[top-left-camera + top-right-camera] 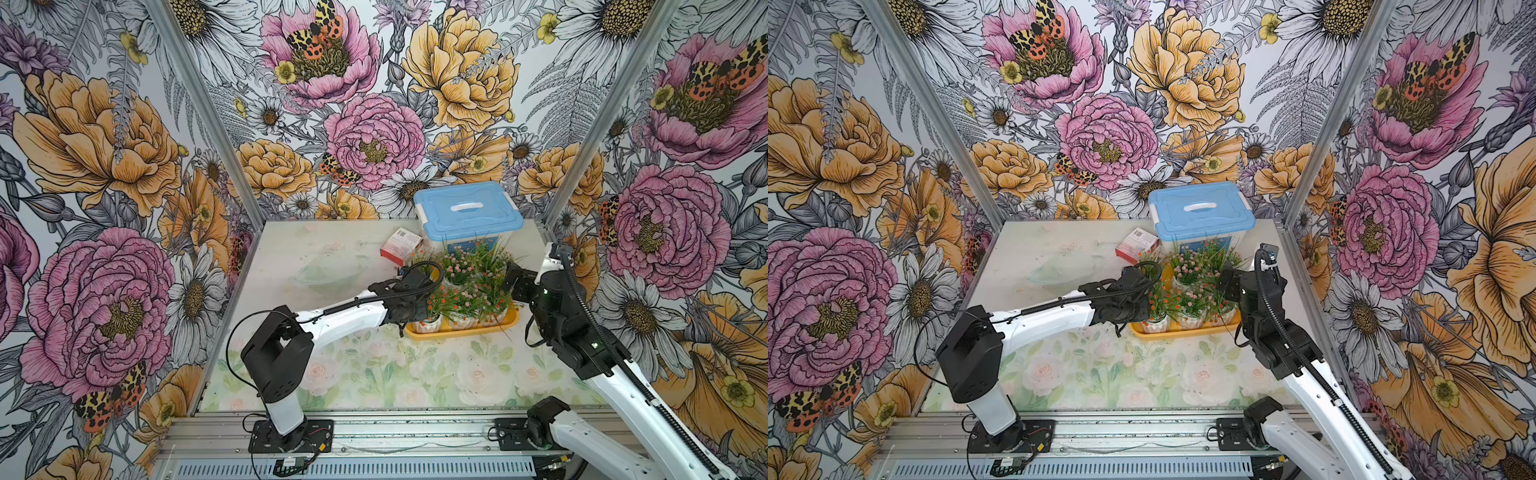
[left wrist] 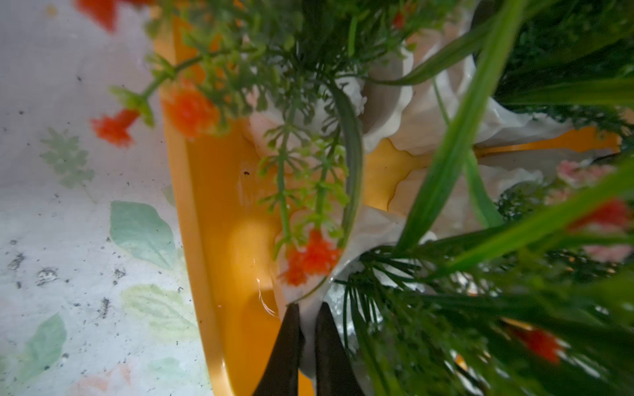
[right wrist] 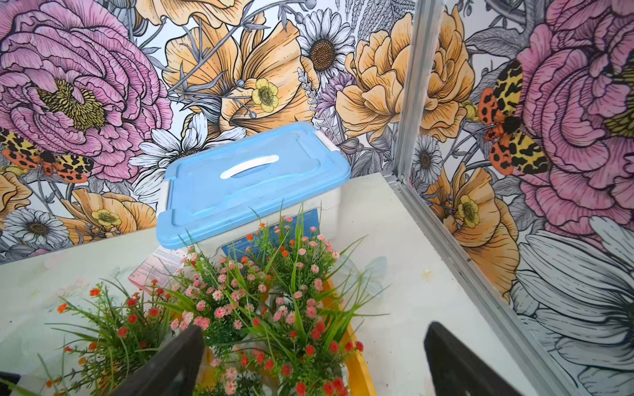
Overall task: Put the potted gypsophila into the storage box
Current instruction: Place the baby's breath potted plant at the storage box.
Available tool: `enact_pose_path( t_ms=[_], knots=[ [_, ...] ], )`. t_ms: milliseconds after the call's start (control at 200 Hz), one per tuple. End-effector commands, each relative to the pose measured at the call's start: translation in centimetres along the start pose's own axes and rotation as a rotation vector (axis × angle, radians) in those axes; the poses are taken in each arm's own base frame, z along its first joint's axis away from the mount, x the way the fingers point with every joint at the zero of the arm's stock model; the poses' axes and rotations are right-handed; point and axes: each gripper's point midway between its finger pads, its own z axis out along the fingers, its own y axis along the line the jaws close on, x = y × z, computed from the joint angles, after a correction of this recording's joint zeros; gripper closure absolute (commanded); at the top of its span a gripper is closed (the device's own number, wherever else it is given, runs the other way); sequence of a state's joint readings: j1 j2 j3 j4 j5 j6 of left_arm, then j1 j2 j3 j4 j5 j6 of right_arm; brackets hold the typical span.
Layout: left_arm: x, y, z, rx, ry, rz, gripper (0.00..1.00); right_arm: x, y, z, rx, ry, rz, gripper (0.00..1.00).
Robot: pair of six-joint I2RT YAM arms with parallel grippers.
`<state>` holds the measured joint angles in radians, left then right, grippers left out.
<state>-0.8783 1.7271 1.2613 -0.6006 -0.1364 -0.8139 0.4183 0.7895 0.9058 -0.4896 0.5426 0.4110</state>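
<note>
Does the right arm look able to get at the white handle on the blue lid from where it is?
Probably yes. The right gripper is open over the potted gypsophila, and the white handle lies beyond them on the blue lid, facing up with nothing on it.

A clear container with a blue lid (image 1: 467,214) and a white handle stands at the back of the surface (image 1: 374,374), which bears a pale rose print. A small red-and-white carton (image 1: 401,246) lies just beside it. Floral wallpaper (image 1: 104,166) covers the walls.
</note>
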Motion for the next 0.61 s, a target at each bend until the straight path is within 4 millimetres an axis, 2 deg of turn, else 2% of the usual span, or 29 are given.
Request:
enact_pose_path(
  t_ms=[0,100,320,460,600],
  knots=[
    [-1.5,-1.1,-0.6,0.068,-0.044,-0.050,0.85,-1.3,-0.6,-0.4,0.020,-0.029,0.036,0.01],
    [-2.2,-0.9,-1.7,0.073,-0.081,-0.061,0.69,-1.5,-1.1,-0.2,0.039,-0.030,0.035,0.01],
    [-3.8,0.2,-4.5,0.062,-0.156,-0.079,0.70,-2.7,-1.7,0.8,0.071,-0.029,0.074,0.00],
    [-6.3,1.3,-7.8,0.055,-0.274,-0.097,0.68,-3.5,-1.9,1.9,0.079,-0.013,0.078,0.00],
    [-8.2,3.2,-10.4,0.057,-0.347,-0.121,0.67,-2.5,-2.4,4.2,0.072,0.057,0.123,0.01]
  ],
)
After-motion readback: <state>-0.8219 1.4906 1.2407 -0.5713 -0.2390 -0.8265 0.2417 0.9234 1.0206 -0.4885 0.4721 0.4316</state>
